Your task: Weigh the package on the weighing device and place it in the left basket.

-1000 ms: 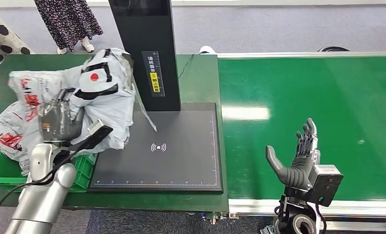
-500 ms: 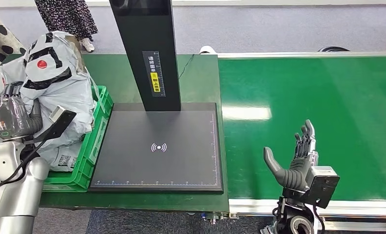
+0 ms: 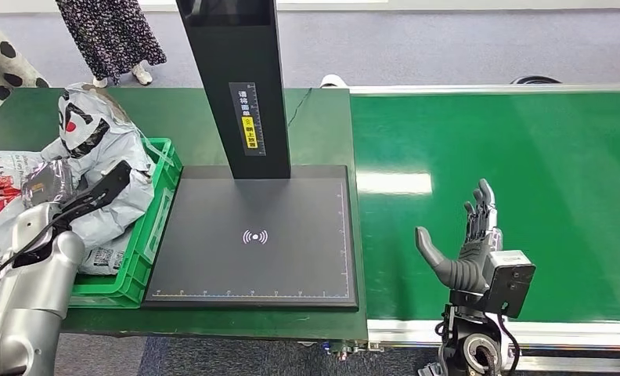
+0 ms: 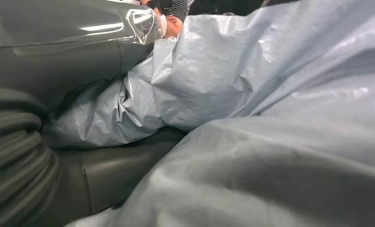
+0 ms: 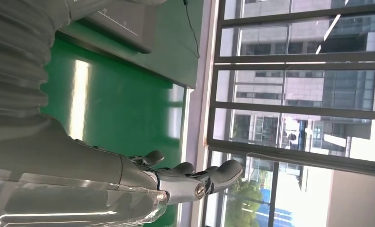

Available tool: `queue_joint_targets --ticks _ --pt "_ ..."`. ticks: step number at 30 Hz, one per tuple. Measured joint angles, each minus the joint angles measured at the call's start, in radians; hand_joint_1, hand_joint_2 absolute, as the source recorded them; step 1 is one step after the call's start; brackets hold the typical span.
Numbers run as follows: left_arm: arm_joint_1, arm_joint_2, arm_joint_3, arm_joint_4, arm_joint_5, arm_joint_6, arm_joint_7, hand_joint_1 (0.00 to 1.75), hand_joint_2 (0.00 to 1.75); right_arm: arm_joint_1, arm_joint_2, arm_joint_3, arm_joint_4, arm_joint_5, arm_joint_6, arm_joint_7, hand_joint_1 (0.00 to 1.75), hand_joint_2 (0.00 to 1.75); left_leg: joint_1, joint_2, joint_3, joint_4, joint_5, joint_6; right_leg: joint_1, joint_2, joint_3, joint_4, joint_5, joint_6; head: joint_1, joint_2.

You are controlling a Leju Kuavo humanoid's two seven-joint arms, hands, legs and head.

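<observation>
A: So where does the package [image 3: 95, 149] sit?

B: In the green basket [image 3: 160, 210], at the left end of the table [image 3: 322, 133]. It is a crumpled grey mailer with black tape and a red dot near its top, and it lies against other bagged parcels [image 3: 5, 196], white with red print, in the same basket.

A: And the left hand [image 3: 52, 184]?

B: It lies on the package. The left wrist view shows the thick grey thumb [image 4: 100, 52] on one side of a fold of the grey plastic and a dark finger [image 4: 124, 165] on the other, so the hand grips the package.

A: The weighing device [image 3: 252, 235]?

B: Its dark flat platform lies just beside the basket, with a black post [image 3: 240, 78] rising from its far edge.

A: What of the right hand [image 3: 467, 247]?

B: It hovers over the green conveyor belt [image 3: 526, 157], fingers straight and spread, thumb apart, holding nothing.

A: Anyone nearby?

B: A person [image 3: 111, 35] in a patterned skirt stands beyond the table.
</observation>
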State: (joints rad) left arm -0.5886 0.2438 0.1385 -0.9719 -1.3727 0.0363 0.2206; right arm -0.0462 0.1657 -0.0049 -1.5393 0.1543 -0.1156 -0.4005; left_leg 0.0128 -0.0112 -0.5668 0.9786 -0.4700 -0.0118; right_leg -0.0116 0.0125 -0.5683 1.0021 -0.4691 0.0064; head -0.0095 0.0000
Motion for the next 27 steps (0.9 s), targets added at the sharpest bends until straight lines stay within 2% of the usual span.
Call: queue_joint_targets --ticks 5,12,13,16,17,22,27 --pt "-0.029 0.008 0.002 0.059 -0.012 -0.025 0.005 1.75 1.75 -0.01 0.006 -0.006 0.007 0.001 0.004 0.009 0.0 1.75 0.0 0.0 0.002 0.0 0.0 0.0 0.0 0.0 0.002 0.0 0.0 0.0 0.0 0.0" --pt "-0.019 -0.005 -0.013 0.08 0.001 -0.1 -0.084 1.75 1.75 -0.027 0.007 -0.013 0.023 0.001 0.01 0.013 0.0 1.75 0.0 -0.002 0.008 -0.001 0.0 0.0 0.0 -0.002 0.009 0.0 -0.001 0.0 0.0 0.0" --pt "-0.011 -0.008 -0.018 0.074 0.008 -0.116 -0.096 1.37 1.75 -0.03 0.007 -0.015 0.026 0.001 0.011 0.013 0.0 1.75 -0.001 -0.002 0.009 -0.001 0.0 0.0 -0.001 -0.003 0.01 0.0 -0.002 0.0 0.0 0.0" --pt "0.016 -0.017 -0.041 0.047 0.026 -0.152 -0.118 0.07 1.75 -0.038 0.007 -0.019 0.034 0.001 0.014 0.014 0.0 1.75 -0.002 -0.007 0.012 -0.001 0.0 0.0 -0.002 -0.007 0.013 0.0 -0.004 0.001 0.0 0.0" --pt "0.026 -0.02 -0.048 0.037 0.033 -0.156 -0.119 0.0 1.75 -0.04 0.007 -0.02 0.037 0.001 0.015 0.015 0.0 1.75 -0.002 -0.009 0.012 -0.001 0.0 0.0 -0.002 -0.009 0.014 0.0 -0.004 0.002 0.0 0.0" --pt "0.087 -0.032 -0.078 -0.034 0.077 -0.126 -0.104 0.0 1.75 -0.041 0.007 -0.021 0.042 0.001 0.016 0.016 0.0 1.75 -0.002 -0.015 0.013 -0.001 0.001 0.002 -0.002 -0.015 0.016 -0.001 -0.005 0.002 0.0 0.0" --pt "0.152 -0.04 -0.096 -0.137 0.062 -0.038 -0.026 0.0 1.75 -0.035 0.007 -0.022 0.042 0.001 0.016 0.016 0.0 1.75 -0.002 -0.014 0.009 0.0 0.001 0.002 -0.002 -0.014 0.014 -0.001 -0.004 0.002 0.0 0.0"
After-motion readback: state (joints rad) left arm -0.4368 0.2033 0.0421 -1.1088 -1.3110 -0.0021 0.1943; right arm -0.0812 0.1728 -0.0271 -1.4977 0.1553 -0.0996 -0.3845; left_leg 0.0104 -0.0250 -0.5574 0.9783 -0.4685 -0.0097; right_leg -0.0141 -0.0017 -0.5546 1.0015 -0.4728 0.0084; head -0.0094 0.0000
